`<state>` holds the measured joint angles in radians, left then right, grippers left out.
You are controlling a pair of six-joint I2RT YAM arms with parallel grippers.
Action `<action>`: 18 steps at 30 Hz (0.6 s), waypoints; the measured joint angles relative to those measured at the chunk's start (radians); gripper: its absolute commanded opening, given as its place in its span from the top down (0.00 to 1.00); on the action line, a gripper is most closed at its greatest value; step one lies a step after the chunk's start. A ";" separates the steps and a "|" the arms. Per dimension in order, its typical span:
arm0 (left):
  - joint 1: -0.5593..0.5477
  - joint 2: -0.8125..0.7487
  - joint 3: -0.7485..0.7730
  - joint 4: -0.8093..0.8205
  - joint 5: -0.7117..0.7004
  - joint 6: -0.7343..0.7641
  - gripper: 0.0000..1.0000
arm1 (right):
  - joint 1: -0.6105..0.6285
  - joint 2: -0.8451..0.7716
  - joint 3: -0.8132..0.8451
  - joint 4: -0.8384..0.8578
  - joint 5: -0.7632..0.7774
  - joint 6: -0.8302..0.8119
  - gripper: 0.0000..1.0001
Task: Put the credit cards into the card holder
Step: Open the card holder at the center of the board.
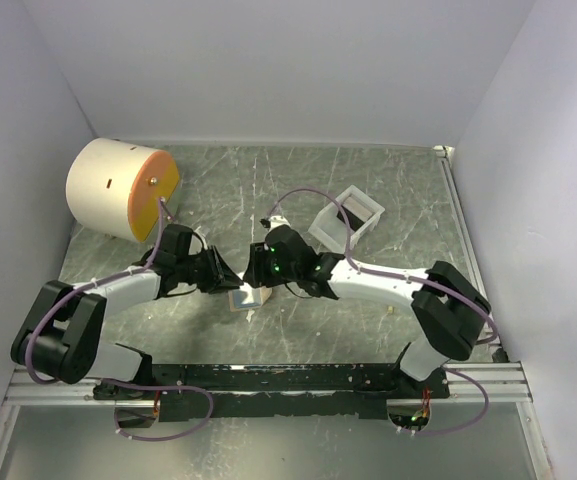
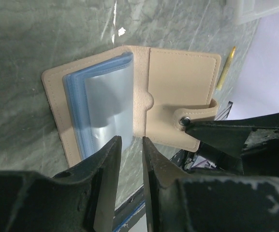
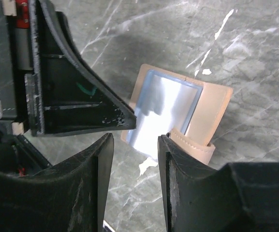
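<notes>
- Looking at the card holder [image 2: 183, 82] first, I see it lying open on the desk [image 1: 418, 190], tan covers down, midway between my two arms.
- Its pale blue-grey pockets [image 2: 105, 101] bulge up from the spine, and the snap strap [image 2: 197, 116] sticks out past one cover.
- My left fingers [image 2: 105, 164] are parted by a narrow gap with nothing clamped between them. Their tips sit right at the edge of the pockets.
- My right fingers [image 3: 98, 169] stand wider apart, also gripping nothing. The end of the top pocket lies in line with the gap, and one tip hovers above the snap strap.
- A thin yellow sliver [image 2: 225, 67] lies on the desk just beside the holder; I cannot tell what it is.
- A white tray [image 1: 346, 222] sits farther back on the right, apart from the holder.
- A cream cylinder [image 1: 118, 190] with an orange face stands at the back left.
</notes>
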<state>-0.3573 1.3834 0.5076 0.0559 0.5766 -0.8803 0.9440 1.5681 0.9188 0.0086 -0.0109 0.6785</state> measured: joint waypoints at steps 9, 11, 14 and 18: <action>0.000 -0.048 0.026 -0.160 -0.118 0.032 0.61 | 0.000 0.060 0.022 -0.040 0.091 -0.039 0.59; 0.000 -0.059 0.026 -0.188 -0.143 0.040 0.61 | 0.000 0.066 0.006 -0.032 0.090 -0.048 0.58; 0.000 -0.070 0.026 -0.219 -0.174 0.050 0.62 | 0.000 0.078 -0.017 -0.017 0.075 -0.051 0.54; 0.000 -0.073 0.026 -0.239 -0.203 0.058 0.63 | 0.000 0.086 -0.029 0.007 0.052 -0.042 0.39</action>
<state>-0.3573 1.3102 0.5339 -0.1833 0.3733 -0.8219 0.9440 1.6543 0.8898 0.0154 0.0414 0.6361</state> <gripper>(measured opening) 0.373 0.504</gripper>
